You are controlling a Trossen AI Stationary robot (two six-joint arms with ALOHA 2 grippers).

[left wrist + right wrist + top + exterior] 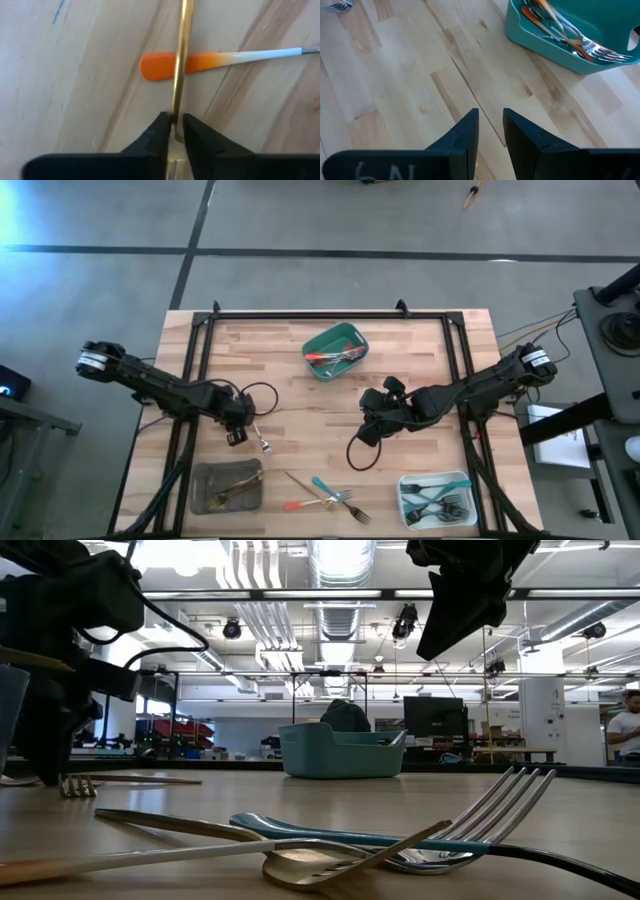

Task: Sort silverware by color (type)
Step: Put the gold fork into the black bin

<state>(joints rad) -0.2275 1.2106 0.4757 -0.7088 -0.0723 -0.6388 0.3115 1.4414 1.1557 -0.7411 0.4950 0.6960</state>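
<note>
Three trays counted from above on the worktop: green tray at the far middle with red-orange pieces, grey tray near left with gold pieces, white tray near right with teal forks. Saw a loose pile of mixed silverware between the grey and white trays. Found the left gripper behind the grey tray, silver tines just beside it, and the right gripper mid-worktop, well apart from any silverware.

At table height, saw a teal utensil crossing a gold fork up close, green tray behind.

From the left wrist, found the jaws gripping a gold utensil, held across an orange-handled piece lying on the wood.

From the right wrist, found the jaws slightly apart and holding nothing, green tray ahead.
</note>
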